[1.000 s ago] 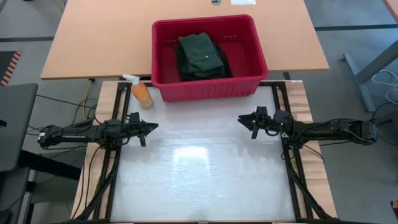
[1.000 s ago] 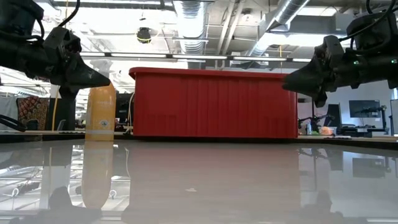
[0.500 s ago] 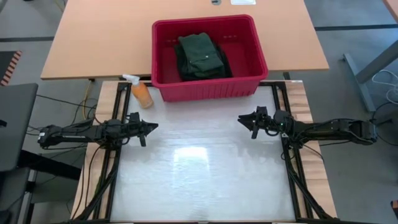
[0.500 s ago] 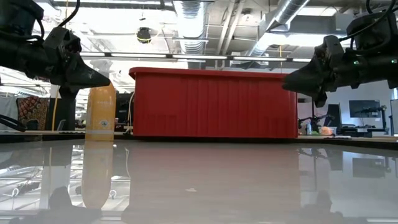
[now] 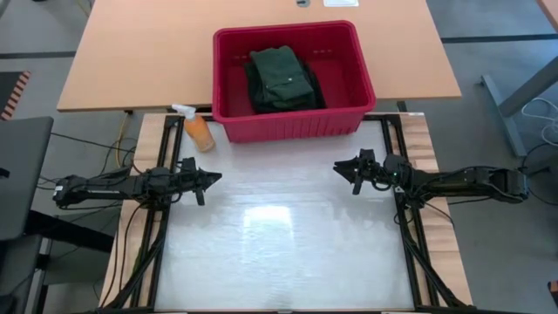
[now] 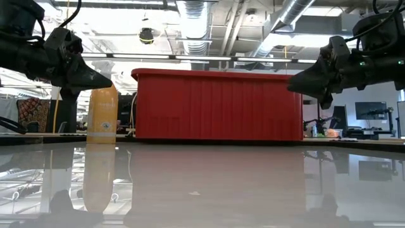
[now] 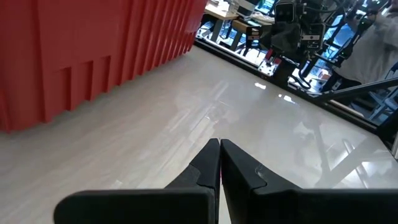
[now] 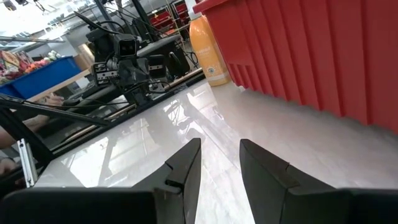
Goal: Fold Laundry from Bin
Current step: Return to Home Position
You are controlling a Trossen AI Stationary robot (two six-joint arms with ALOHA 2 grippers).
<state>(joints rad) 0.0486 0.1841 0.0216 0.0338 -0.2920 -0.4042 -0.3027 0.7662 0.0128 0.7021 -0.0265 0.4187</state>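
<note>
Jaws clenched on left gripper [image 5: 216, 177], parted on right gripper [image 5: 338, 168], both empty; I fear only a stray swing clipping the bin [image 5: 288, 127].

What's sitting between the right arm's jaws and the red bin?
Nothing. In the high view only bare white tabletop separates the right gripper from the bin. The right wrist view agrees.
</note>
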